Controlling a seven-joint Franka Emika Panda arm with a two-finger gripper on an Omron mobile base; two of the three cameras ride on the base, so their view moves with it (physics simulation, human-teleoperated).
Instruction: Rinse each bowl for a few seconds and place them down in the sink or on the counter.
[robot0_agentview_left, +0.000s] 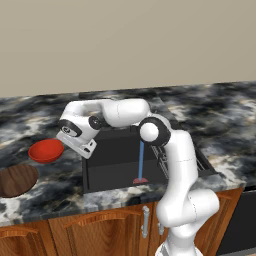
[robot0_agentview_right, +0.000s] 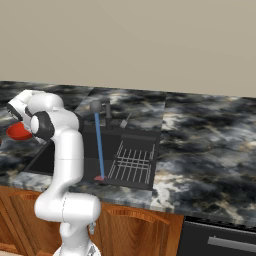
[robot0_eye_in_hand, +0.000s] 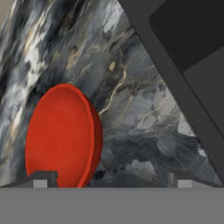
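The end effector (robot0_eye_in_hand: 109, 183) hangs wide and holding nothing, angled down at the red bowl (robot0_agentview_left: 46, 150), which sits on the table (robot0_agentview_left: 220, 120) at nine o'clock of the sink (robot0_agentview_left: 120, 165). The wooden bowl (robot0_agentview_left: 17, 180) lies at seven o'clock of it, likely waiting its turn.

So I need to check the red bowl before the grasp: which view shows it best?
The hand view: the red bowl is large and close on the counter. The left base view shows it small; the right base view shows a sliver behind the arm.
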